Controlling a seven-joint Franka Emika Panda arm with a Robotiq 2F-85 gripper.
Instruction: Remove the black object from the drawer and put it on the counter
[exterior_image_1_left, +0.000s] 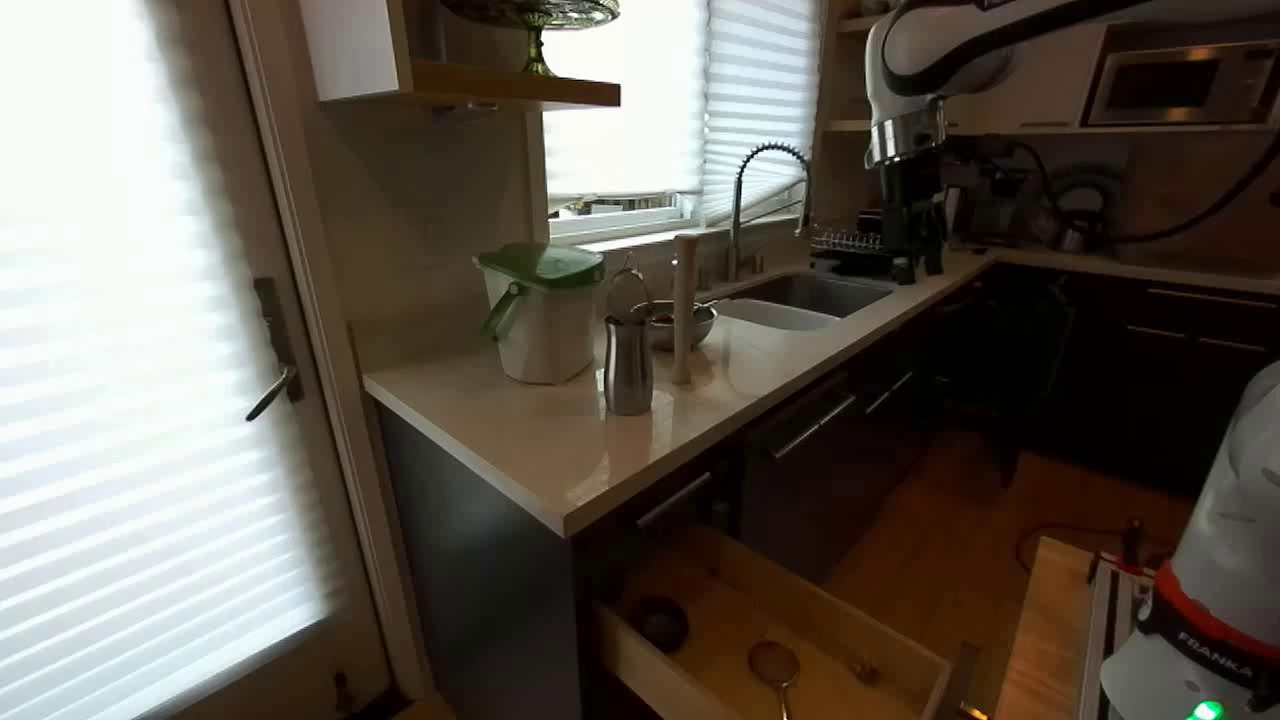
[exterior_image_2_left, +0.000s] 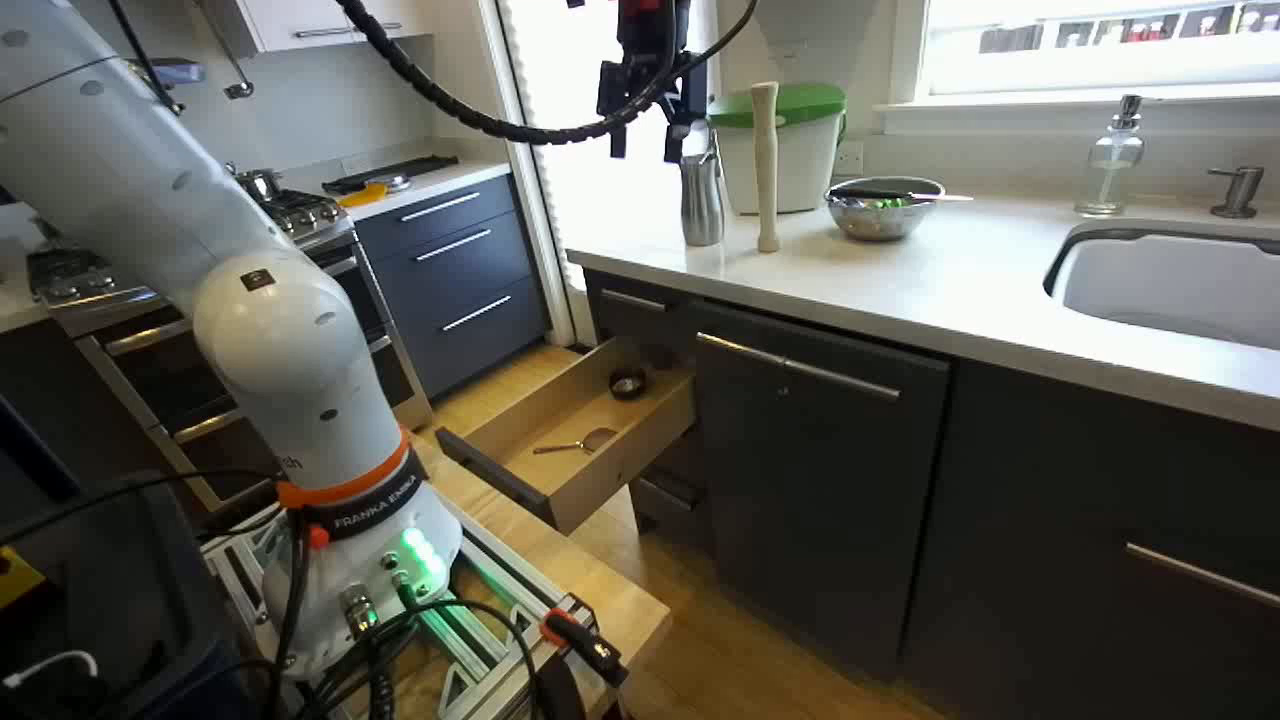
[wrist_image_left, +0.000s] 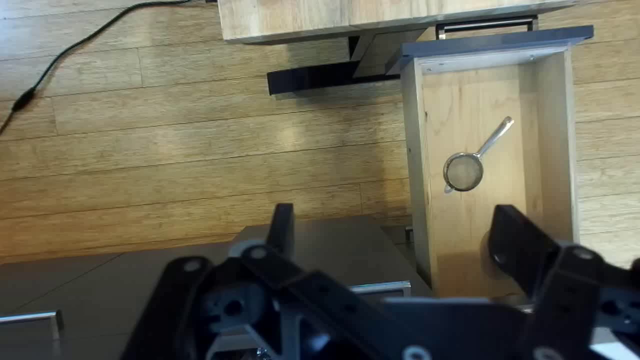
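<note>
Drawer (exterior_image_2_left: 553, 416), wood-sided, round black object (exterior_image_2_left: 628, 385) inside

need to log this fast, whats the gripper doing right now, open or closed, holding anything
Gripper: open, fingers wide apart, holding nothing.

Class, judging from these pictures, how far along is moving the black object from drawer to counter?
Done: the drawer stands open. In hand: nothing; the gripper hangs open and empty. Left: the black object lies in the drawer, so grasping it, lifting it out and setting it on the counter all remain.
</note>
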